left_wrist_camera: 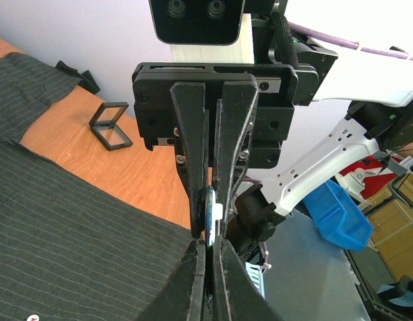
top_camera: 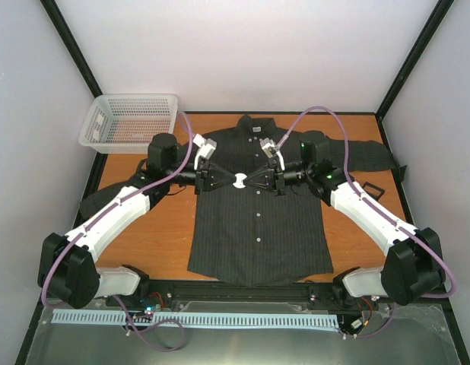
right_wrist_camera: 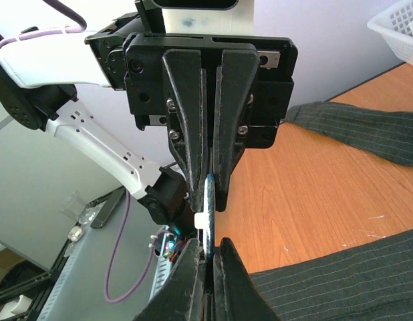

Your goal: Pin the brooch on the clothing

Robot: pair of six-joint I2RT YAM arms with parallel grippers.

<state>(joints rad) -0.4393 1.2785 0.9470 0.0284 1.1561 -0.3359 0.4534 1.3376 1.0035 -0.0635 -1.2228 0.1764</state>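
The brooch [top_camera: 239, 180], a small pale disc with a bluish face, hung edge-on in the air over the chest of the shirt [top_camera: 258, 228], just beside the row of white buttons, and I judged that was where it was meant to be pinned. I had it gripped from both sides. My left tool [top_camera: 226, 181] was pressed together on one edge and my right tool [top_camera: 254, 180] on the other, the two sets of fingertips meeting nose to nose with the disc between them. I reckoned the double hold was there so one tool could steady the body while the other worked the clasp, since a single pinch would let so thin a piece twist. From these views I could not tell whether the pin was open or shut. The dark pinstriped shirt lay spread flat on the orange-brown surface [top_camera: 357, 228], front up, collar away from my bases and sleeves thrown out to either side, which gave a smooth stretch of cloth under the brooch. A small black square frame [top_camera: 369, 188] sat by the right sleeve, well apart from the work, and a white mesh basket [top_camera: 128, 120] stood at the far left corner.
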